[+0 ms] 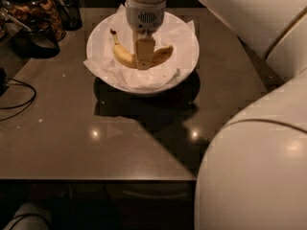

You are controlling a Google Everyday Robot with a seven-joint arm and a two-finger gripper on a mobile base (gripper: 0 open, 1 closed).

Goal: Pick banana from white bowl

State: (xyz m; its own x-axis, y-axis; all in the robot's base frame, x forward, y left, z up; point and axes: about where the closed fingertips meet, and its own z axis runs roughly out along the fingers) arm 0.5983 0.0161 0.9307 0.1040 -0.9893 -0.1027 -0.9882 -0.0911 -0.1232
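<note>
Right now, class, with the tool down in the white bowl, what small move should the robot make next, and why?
Probably a short, straight lift. The tool sits low over the middle of the banana, which lies on the crumpled paper in the white bowl. Rising vertically should clear the bowl without dragging the paper.

- Banana (pixel 123 57): yellow, with a dark stem tip.
- White bowl (pixel 102 32): plain white.
- Gripper (pixel 144 64), upper middle of the frame, over the banana: white and tan.
- Table (pixel 72 128): dark brown.
</note>
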